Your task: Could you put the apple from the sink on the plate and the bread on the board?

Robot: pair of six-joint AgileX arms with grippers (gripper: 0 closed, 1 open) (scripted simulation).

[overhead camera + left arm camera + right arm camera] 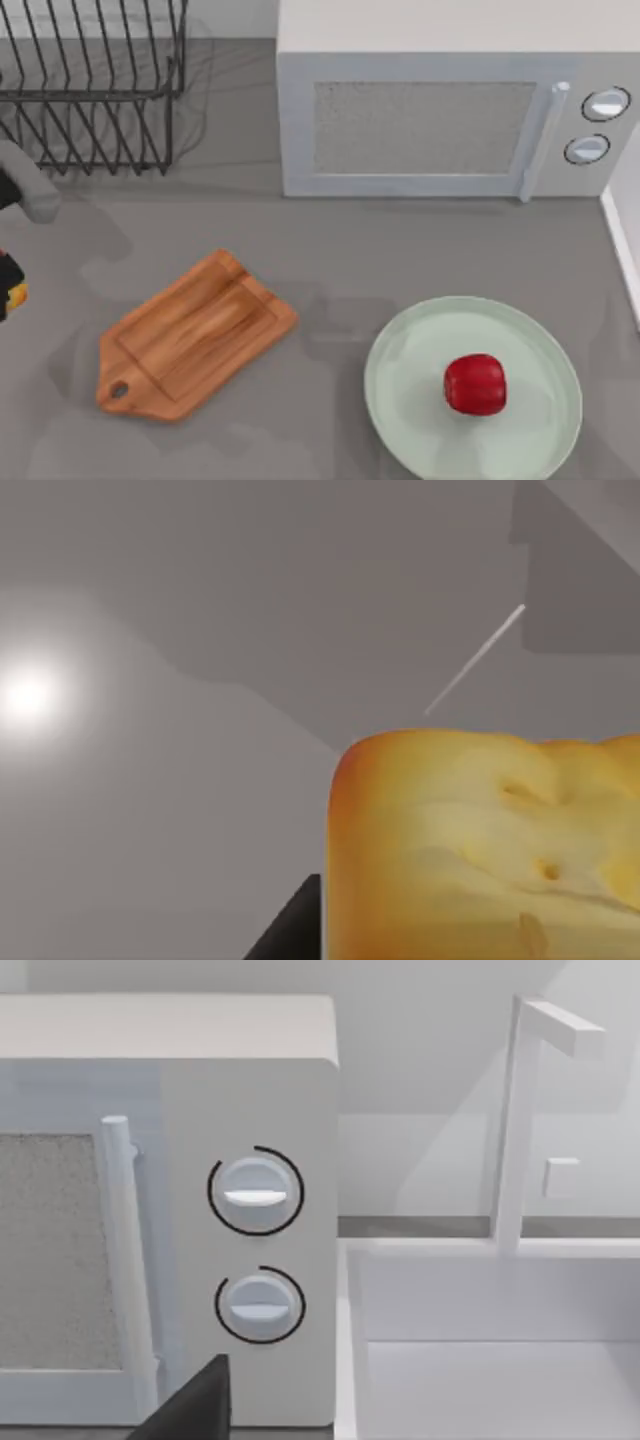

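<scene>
The red apple (pixel 475 384) lies on the pale green plate (pixel 410 400) at the front right. The wooden board (pixel 195 335) lies bare at the front left, its handle toward the near edge. At the table's far left edge, my left gripper (pixel 8 288) is shut on the golden bread (pixel 480 850), which sits close to the left wrist camera beside one dark finger (pixel 290 930). A sliver of the bread (pixel 16 294) peeks in at that edge. My right gripper (pixel 320 1432) is open and holds nothing, facing the microwave knobs and the sink (pixel 500 1360).
A white microwave (pixel 430 110) stands along the back. A black wire dish rack (pixel 95 85) is at the back left. The sink's white rim (pixel 622 235) runs down the right edge, with a faucet (pixel 520 1120) behind it.
</scene>
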